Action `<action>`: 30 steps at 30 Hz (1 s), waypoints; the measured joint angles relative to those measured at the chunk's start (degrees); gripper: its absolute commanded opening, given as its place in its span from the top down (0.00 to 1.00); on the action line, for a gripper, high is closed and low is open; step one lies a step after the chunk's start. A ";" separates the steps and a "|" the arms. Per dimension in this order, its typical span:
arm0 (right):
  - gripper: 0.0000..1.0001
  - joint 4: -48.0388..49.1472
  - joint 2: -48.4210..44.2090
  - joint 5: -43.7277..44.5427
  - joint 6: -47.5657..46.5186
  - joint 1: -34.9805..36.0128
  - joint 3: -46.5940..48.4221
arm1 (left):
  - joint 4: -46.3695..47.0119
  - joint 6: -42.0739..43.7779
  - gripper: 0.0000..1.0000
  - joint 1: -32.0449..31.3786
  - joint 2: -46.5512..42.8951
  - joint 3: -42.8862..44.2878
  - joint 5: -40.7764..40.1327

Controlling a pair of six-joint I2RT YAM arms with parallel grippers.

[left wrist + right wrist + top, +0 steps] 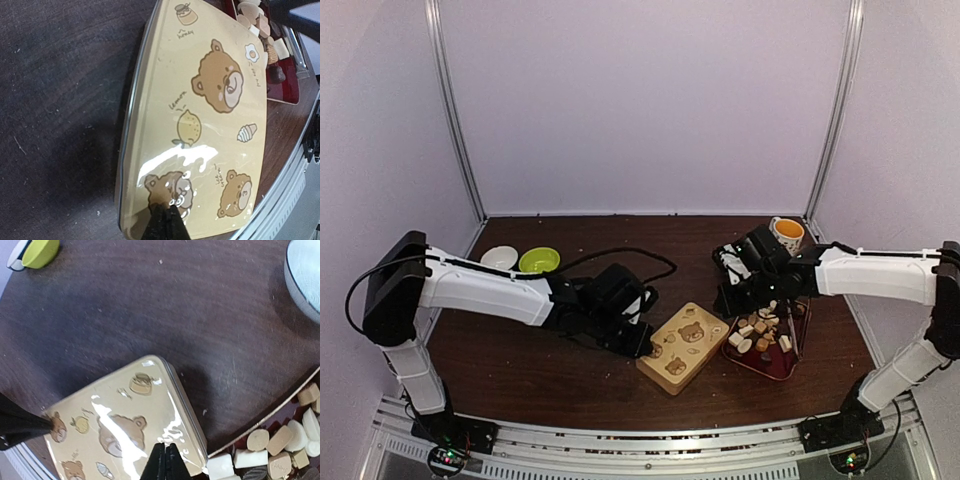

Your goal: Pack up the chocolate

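The chocolate [761, 330], small white, tan and dark pieces, lies piled in a dark red tray [781, 366] at the right. It also shows in the left wrist view [260, 25] and the right wrist view [272, 442]. A flat tan tin lid with bear pictures [682, 347] lies just left of the tray. My left gripper [642, 342] is shut and empty, its tip on or just above the lid's near-left corner [167, 220]. My right gripper [732, 302] is shut and empty, hovering over the lid's edge by the tray [165, 460].
A white bowl [499, 258] and a green bowl [539, 260] sit at the back left. An orange-lined mug [786, 233] stands at the back right. A pale round vessel [305, 275] shows at the right wrist view's top right. A black cable [630, 255] loops over the table's middle.
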 measured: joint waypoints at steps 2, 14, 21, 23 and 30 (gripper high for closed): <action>1.00 0.22 1.07 -0.09 -0.04 0.15 2.86 | 0.07 -0.17 1.00 -0.09 0.00 0.00 -0.15; 1.00 2.23 12.48 -0.81 -0.20 1.09 10.67 | -6.14 2.14 1.00 -5.77 -0.31 6.97 -2.01; 1.00 2.97 17.18 -0.17 -0.15 1.09 11.93 | -6.08 2.78 1.00 -7.63 -0.22 8.04 -1.97; 1.00 2.97 17.27 -0.13 -0.15 1.09 12.15 | -5.81 3.30 1.00 -7.89 -0.22 8.07 -1.97; 1.00 3.23 16.70 0.11 -0.15 1.09 13.11 | -3.76 4.48 1.00 -8.63 -0.22 8.07 -1.99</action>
